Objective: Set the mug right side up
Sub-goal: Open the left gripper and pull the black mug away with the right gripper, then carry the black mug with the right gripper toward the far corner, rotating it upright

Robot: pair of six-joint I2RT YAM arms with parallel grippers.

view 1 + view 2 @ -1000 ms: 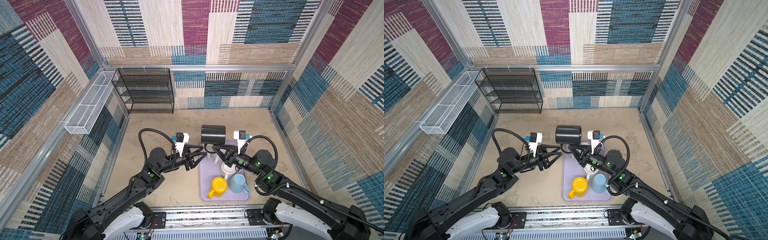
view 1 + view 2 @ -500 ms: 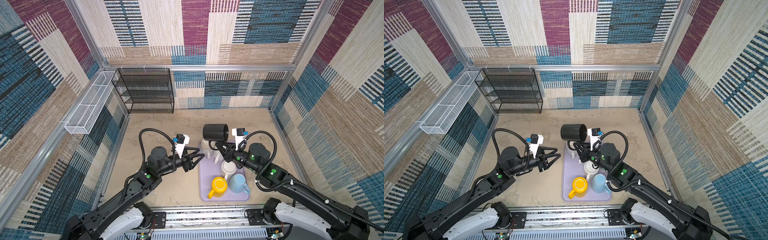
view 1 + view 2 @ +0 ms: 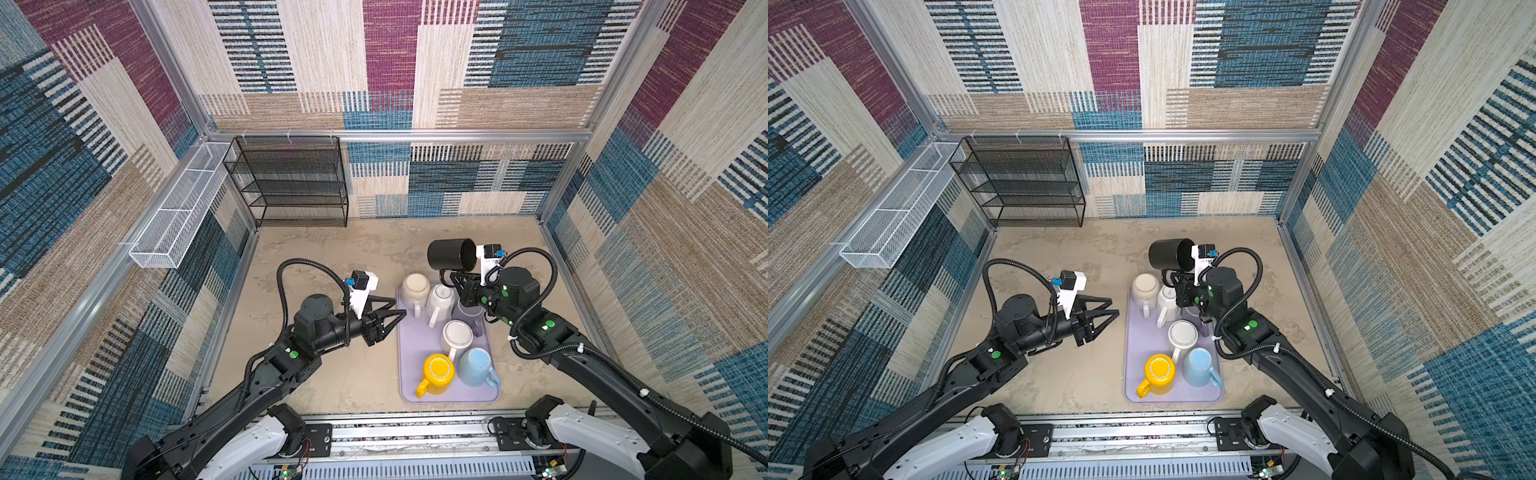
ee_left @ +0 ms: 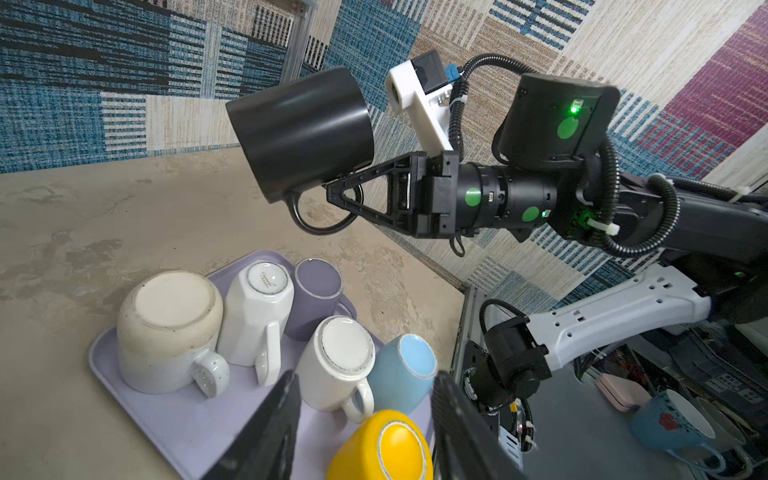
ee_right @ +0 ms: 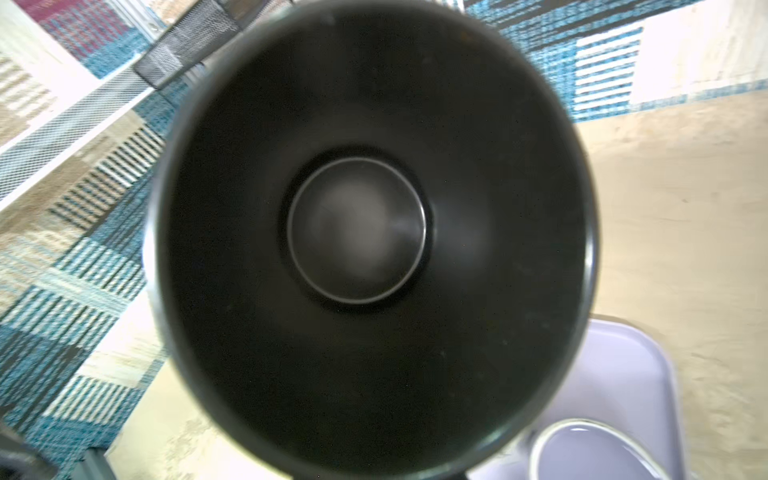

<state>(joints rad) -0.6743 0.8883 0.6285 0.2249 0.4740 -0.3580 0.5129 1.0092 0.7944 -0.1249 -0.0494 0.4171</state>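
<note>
A black mug (image 3: 451, 254) (image 3: 1169, 254) hangs in the air over the far end of the lavender tray (image 3: 409, 386). It lies on its side with its handle pointing down. My right gripper (image 3: 451, 276) (image 3: 1173, 277) is shut on that handle, as the left wrist view shows (image 4: 332, 191). The mug's open mouth (image 5: 361, 232) fills the right wrist view and hides the jaws there. My left gripper (image 3: 397, 309) (image 3: 1115, 306) (image 4: 365, 399) stands open and empty at the tray's left edge.
On the tray stand upside-down cream (image 3: 415, 287), white faceted (image 3: 441, 297), white (image 3: 457, 336), yellow (image 3: 438, 370) and light blue (image 3: 477, 365) mugs, plus an upside-down purple one (image 4: 318, 282). A black wire shelf (image 3: 291, 183) and a white wire basket (image 3: 178, 208) line the back left.
My right gripper has carried the black mug to the right and a little lower, turning its mouth toward the right arm. The left gripper has barely moved.
</note>
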